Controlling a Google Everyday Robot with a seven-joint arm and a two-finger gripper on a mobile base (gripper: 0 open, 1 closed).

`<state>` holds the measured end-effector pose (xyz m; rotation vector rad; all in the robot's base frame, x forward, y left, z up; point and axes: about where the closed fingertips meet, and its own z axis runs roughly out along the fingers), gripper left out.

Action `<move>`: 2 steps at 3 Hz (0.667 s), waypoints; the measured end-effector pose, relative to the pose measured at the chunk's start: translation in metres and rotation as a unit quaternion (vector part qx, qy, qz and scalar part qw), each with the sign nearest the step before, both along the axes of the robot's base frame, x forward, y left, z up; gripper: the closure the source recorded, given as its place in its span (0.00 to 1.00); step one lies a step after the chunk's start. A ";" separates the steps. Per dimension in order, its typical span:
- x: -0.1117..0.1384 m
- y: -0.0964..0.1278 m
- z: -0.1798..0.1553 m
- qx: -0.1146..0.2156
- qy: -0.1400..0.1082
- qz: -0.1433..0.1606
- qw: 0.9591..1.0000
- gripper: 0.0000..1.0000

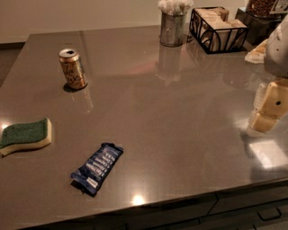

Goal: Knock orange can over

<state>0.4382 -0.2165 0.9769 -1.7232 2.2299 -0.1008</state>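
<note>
- The robot's cream-coloured gripper (269,110) is at the far right edge, over the right side of the counter. The frame border cuts off part of it, and the pale rounded arm section (278,49) above it.
- Whether the gripper is spread or pressed together I cannot tell. Nothing can be seen held in it, and it is well apart from everything else on the counter.
- The small slim orange-gold aluminium can with a silver top and dark cursive lettering (73,68) stands upright on the far left part of the grey polished countertop (171,121). It stands alone, with its reflection below it on the surface.
- A green-topped pale yellow sponge (26,134) lies at the left edge, nearer than the can; its left end is cut off.
- A dark blue snack wrapper with white print (96,168) lies flat near the front edge, between the sponge and the middle of the counter.
- A silver metal cup of white swabs (173,24) stands at the back, cropped at the top.
- Just right of the cup is a black wire basket holding pale packets (218,29), whose contents are hard to make out.
- A dark container of brown pieces (263,9) in the top right corner is mostly out of frame.
- A pale yellowish shape (255,53) beside the arm cannot be identified.
</note>
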 end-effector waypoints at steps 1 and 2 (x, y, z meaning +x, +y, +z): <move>0.000 0.000 0.000 0.000 0.000 0.000 1.000 0.00; 0.011 0.019 0.003 0.008 -0.005 0.014 1.000 0.00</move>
